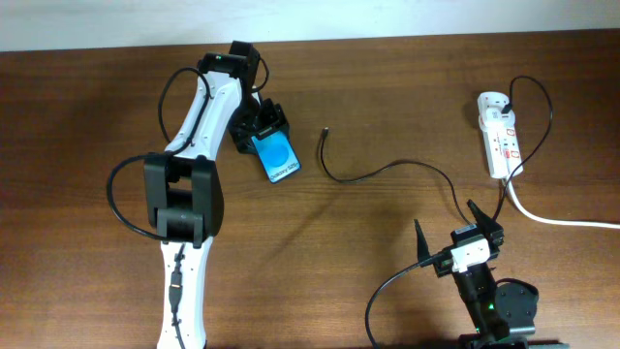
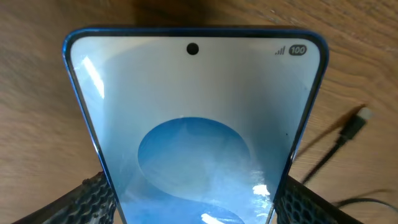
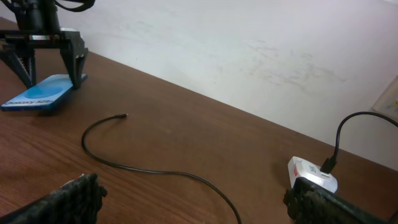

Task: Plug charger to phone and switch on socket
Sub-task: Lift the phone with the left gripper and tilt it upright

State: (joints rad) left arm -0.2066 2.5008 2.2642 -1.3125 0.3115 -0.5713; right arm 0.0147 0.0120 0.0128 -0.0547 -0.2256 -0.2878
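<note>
The phone (image 1: 281, 160), with a bright blue screen, is held just above the back left of the table. My left gripper (image 1: 262, 128) straddles its far end, and in the left wrist view both fingers (image 2: 199, 193) press on the edges of the phone (image 2: 199, 124). The black charger cable (image 1: 387, 167) curves across the table, its free plug tip (image 1: 325, 130) lying just right of the phone. Its other end is plugged into the white socket (image 1: 498, 136) at the back right. My right gripper (image 1: 448, 225) is open and empty near the front, with the cable (image 3: 124, 163) ahead of it.
The socket's thick white cord (image 1: 562, 221) runs off the right edge. The socket (image 3: 311, 174) sits just beyond my right gripper's right finger. A white wall stands behind the table's far edge.
</note>
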